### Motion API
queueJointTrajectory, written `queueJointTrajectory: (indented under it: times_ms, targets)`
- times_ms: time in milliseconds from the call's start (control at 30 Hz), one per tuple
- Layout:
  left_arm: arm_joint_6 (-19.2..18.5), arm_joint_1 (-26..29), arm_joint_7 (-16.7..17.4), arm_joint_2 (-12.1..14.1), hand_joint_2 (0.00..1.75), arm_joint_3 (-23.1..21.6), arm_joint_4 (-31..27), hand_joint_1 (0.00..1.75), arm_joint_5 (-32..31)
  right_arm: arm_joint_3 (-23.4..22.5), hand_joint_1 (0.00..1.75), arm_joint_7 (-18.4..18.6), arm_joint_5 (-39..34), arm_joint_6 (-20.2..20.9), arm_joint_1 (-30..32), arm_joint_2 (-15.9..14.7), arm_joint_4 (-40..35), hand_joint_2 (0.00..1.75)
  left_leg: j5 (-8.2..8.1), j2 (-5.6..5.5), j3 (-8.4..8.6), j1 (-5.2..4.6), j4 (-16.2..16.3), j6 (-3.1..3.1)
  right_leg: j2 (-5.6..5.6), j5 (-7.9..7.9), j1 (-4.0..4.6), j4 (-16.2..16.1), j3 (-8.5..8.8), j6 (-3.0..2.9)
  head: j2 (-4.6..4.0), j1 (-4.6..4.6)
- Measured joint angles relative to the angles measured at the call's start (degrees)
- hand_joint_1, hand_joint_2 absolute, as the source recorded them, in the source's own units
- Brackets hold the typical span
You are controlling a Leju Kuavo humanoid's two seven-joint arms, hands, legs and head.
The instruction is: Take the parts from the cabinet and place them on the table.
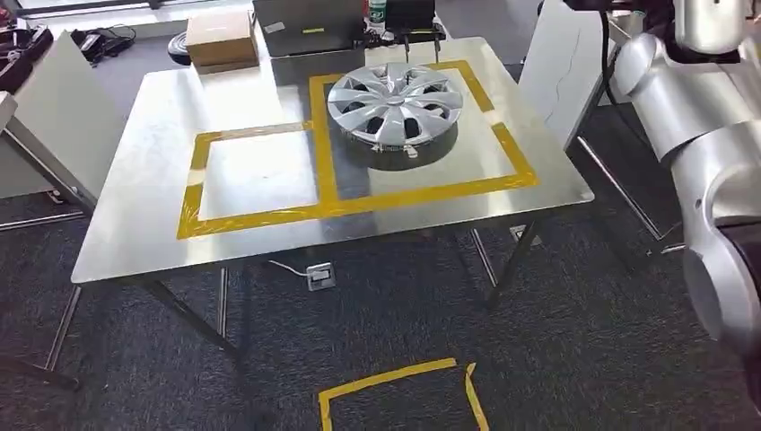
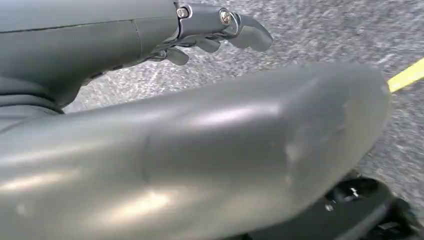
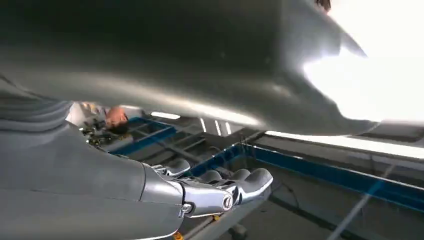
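A silver wheel cover [image 1: 395,103] lies flat on the steel table [image 1: 153,180], inside the right-hand square of yellow tape [image 1: 516,166]. The left taped square [image 1: 193,193] has nothing in it. My right arm [image 1: 700,117] is raised at the right edge of the head view, away from the table. The right wrist view has my right hand [image 3: 220,192] with its fingers stretched out and nothing in them, near a blue-framed rack [image 3: 320,167]. My left hand [image 2: 210,35] hangs over grey carpet, fingers loosely apart and holding nothing.
A cardboard box [image 1: 220,38] and a laptop-like case [image 1: 310,31] stand at the table's far edge. White panels [image 1: 561,67] flank the table on both sides. On the carpet lie a floor socket [image 1: 320,276] and a yellow tape mark [image 1: 395,382].
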Motion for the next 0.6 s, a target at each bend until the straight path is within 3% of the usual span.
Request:
queueJointTrajectory:
  times_ms: [33, 67, 100, 133, 167, 200, 233, 267, 333, 367, 400, 433, 467, 500, 533, 567, 600]
  targets:
    - [0.0, -0.1, 0.0, 0.1, 0.0, 0.0, 0.0, 0.0, 0.0, 0.0, 0.0, 0.2, -0.1, 0.1, 0.5, -0.3, 0.1, 0.0, 0.48, 0.0, 0.04, 0.12, 2.4, -0.18, 0.01, 0.69, -0.08, 0.0, -0.88, 0.18, 0.0, -0.04]
    - [0.0, -0.2, 0.1, 0.1, 0.0, 0.0, 0.0, 0.0, -0.1, -0.2, 0.0, 0.2, -0.4, 0.1, 1.0, -0.8, 0.1, 0.0, 2.29, 0.0, 1.06, 0.2, 2.5, -0.3, -0.02, 1.36, -0.21, 0.1, -1.75, 0.4, 0.0, -0.04]
    - [0.0, -0.2, 0.1, 0.1, 0.0, 0.0, 0.0, 0.0, -0.1, -0.7, 0.0, -0.1, -0.8, 0.0, 1.8, -1.4, 0.2, 0.0, 4.96, 0.01, 3.57, 0.31, 0.2, -0.47, -0.06, 2.11, -0.43, 0.1, -2.71, 0.76, 0.0, -0.04]
    - [0.0, -0.2, 0.2, 0.1, 0.0, 0.0, 0.0, 0.0, -0.2, -0.9, 0.0, -0.4, -1.2, -0.2, 2.3, -1.9, 0.2, 0.0, 6.48, 0.02, 6.93, 0.46, -3.9, -0.66, -0.14, 2.73, -0.66, 0.3, -3.5, 1.16, 0.0, -0.02]
    - [0.0, -0.2, 0.2, 0.1, 0.0, 0.0, 0.0, 0.0, -0.2, -1.0, 0.0, -0.5, -1.2, -0.3, 2.4, -2.3, 0.2, 0.0, 5.62, -0.01, 10.7, 0.72, -8.9, -0.9, -0.17, 3.26, -0.7, 0.6, -4.03, 1.61, 0.0, -0.07]
    - [0.0, -0.2, 0.2, 0.1, 0.0, 0.0, -0.1, 0.0, -0.2, -1.2, 0.0, -0.6, -1.3, -0.5, 2.5, -2.5, 0.2, 0.0, 2.71, -0.15, 14.09, 0.41, -13.6, -1.12, -0.11, 3.7, -0.61, 0.7, -4.69, 2.02, 0.0, -0.15]
    - [0.0, -0.3, 0.2, 0.1, 0.0, 0.0, -0.2, 0.0, -0.2, -1.5, 0.0, -0.6, -1.4, -0.6, 2.6, -2.8, 0.2, 0.0, 2.31, -0.4, 14.14, 0.06, -14.5, 0.15, -0.14, 4.24, -0.6, 0.6, -4.6, 2.38, 0.0, -0.11]
    - [0.0, -0.2, 0.2, 0.1, 0.0, 0.0, -0.2, 0.0, -0.2, -1.6, 0.0, -0.6, -1.4, -0.6, 2.6, -3.0, 0.2, 0.0, 2.39, -0.33, 13.62, 0.09, -14.8, 0.43, -0.14, 4.65, -0.5, 0.5, -4.5, 2.74, 0.0, -0.02]
    - [0.0, -0.2, 0.2, 0.1, 0.0, 0.0, -0.2, 0.0, -0.2, -1.9, 0.0, -0.5, -1.4, -0.3, 2.8, -3.2, 0.2, 0.0, 3.26, -0.34, 12.97, -0.04, -14.8, 1.71, -0.12, 5.7, -0.76, -0.2, -4.52, 3.67, 0.0, -0.18]
    - [0.0, -0.4, 0.2, 0.1, 0.0, 0.0, -0.1, 0.0, -0.2, -2.1, 0.0, -0.3, -1.7, 0.1, 3.0, -3.6, 0.4, 0.0, 3.99, 0.06, 12.68, 0.2, -14.9, 2.32, -0.04, 4.82, -0.94, 0.3, -4.92, 3.87, 0.0, -0.18]
    - [0.0, -0.4, 0.4, 0.1, 0.0, 0.1, -0.2, 0.0, -0.2, -2.3, 0.0, 0.0, -2.0, 0.6, 3.2, -4.2, 0.5, 0.0, 4.69, -0.02, 12.14, 0.19, -15.1, 2.74, -0.03, 1.71, -0.87, 2.0, -5.77, 4.01, 0.0, 0.02]
    - [0.0, -0.4, 0.6, 0.1, 0.0, 0.1, -0.2, 0.0, -0.2, -2.5, 0.0, 0.6, -2.3, 1.1, 3.9, -4.9, 0.7, 0.0, 5.62, -0.01, 11.16, 0.17, -15.1, 3.01, 0.02, -2.72, -0.86, 6.3, -6.99, 4.26, 0.0, 0.13]
    - [0.0, -0.2, 0.7, 0.1, 0.0, 0.1, -0.2, 0.0, -0.2, -2.8, 0.0, 1.2, -2.5, 1.6, 4.9, -5.4, 0.9, 0.0, 6.33, -0.02, 10.38, 0.12, -15.1, 3.16, 0.08, -5.73, -0.76, 10.7, -8.14, 4.46, 0.0, 0.15]
    - [0.2, -0.2, 0.5, 0.1, 0.0, 0.2, -0.2, 0.0, -0.1, -3.1, 0.0, 1.6, -2.8, 2.0, 6.3, -6.0, 1.2, 0.0, 7.0, 0.0, 9.56, -0.05, -15.0, 3.23, 0.16, -7.57, -0.64, 15.2, -9.09, 4.52, 0.0, 0.15]
    - [1.3, -0.2, -0.4, 0.8, 0.0, 0.3, -0.5, 0.0, 2.2, -3.4, 0.0, 2.4, -3.4, 3.0, 8.1, -6.8, 1.4, 0.0, 7.62, -0.05, 8.74, -0.08, -15.0, 3.37, 0.15, -7.56, -0.58, 18.1, -9.39, 4.46, 0.0, 0.15]
    - [2.0, -0.2, -0.8, 0.8, 0.0, -0.2, -0.7, 0.0, 6.0, -3.5, 0.0, 2.9, -4.2, 3.8, 10.1, -7.5, 1.5, 0.0, 8.25, -0.09, 7.9, -0.17, -15.0, 3.43, 0.19, -6.17, -0.41, 18.8, -8.74, 4.23, 0.0, 0.22]
    - [2.3, -0.2, -0.2, 0.8, 0.0, -2.3, -0.7, 0.0, 13.4, -3.8, 0.0, 2.9, -5.5, 6.4, 11.9, -8.3, 1.9, 0.0, 8.98, -0.29, 7.0, -0.33, -15.0, 3.4, 0.26, -4.01, -0.14, 17.0, -6.81, 3.7, 0.0, 0.46]
